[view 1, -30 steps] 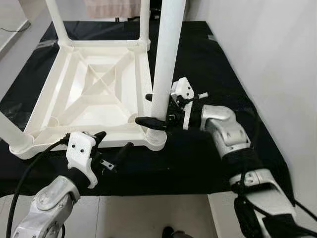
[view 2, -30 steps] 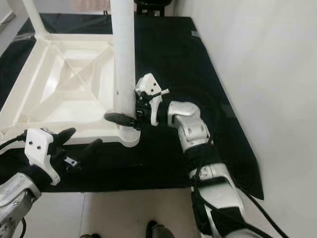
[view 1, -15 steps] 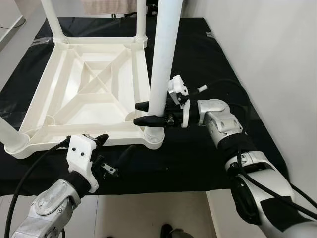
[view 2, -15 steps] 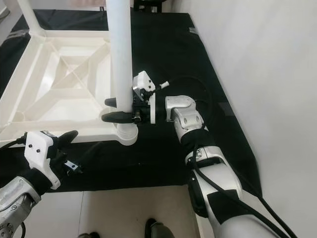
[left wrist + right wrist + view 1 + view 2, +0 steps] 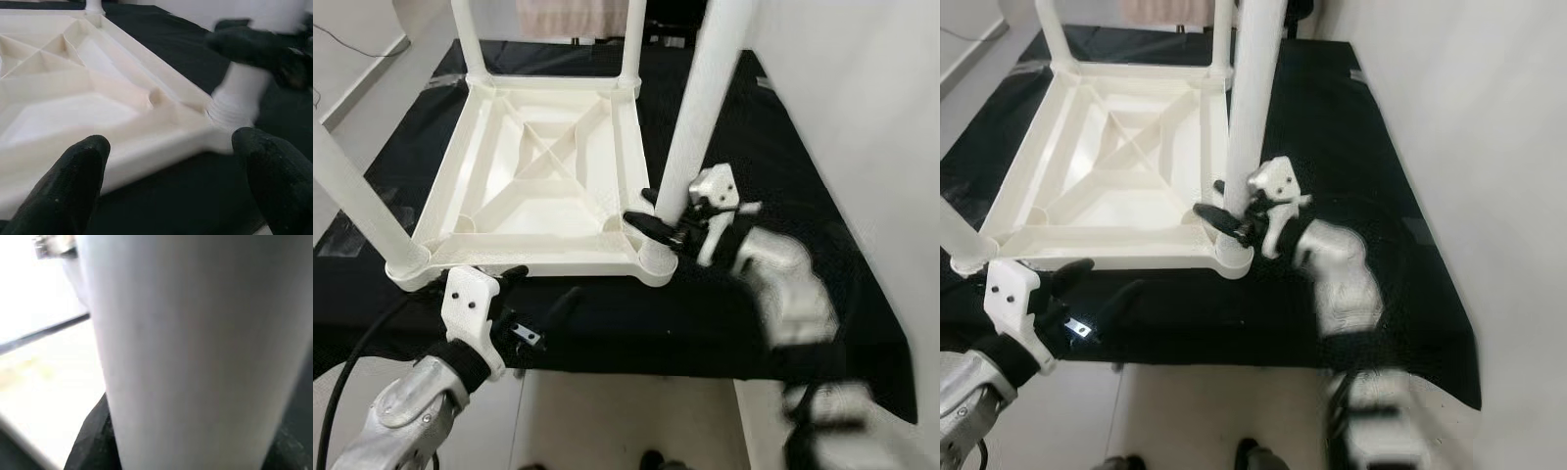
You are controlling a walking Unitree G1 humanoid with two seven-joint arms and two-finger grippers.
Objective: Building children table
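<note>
A white plastic table top (image 5: 524, 262) lies upside down on a black mat. Legs stand in its corners. The near-right leg (image 5: 705, 98) rises from its socket (image 5: 234, 100), leaning a little. My right gripper (image 5: 651, 211) is shut on this leg just above the socket, one black finger in front and one behind. The leg (image 5: 195, 342) is very close in the right wrist view, with a fingertip (image 5: 93, 440) at its side. My left gripper (image 5: 540, 289) hovers open over the mat by the table's near edge, its two fingers (image 5: 78, 181) spread wide with nothing between them.
The black mat (image 5: 783, 147) covers a work table under the table top. A white wall (image 5: 862, 117) runs close along the right. Pale floor (image 5: 626, 421) lies below the mat's near edge. Other legs stand at the near left (image 5: 357, 206) and far corners (image 5: 470, 39).
The whole view has shifted, so the camera moved. My right arm is now blurred in motion while its gripper stays on the near-right leg. The left gripper keeps its place, open.
</note>
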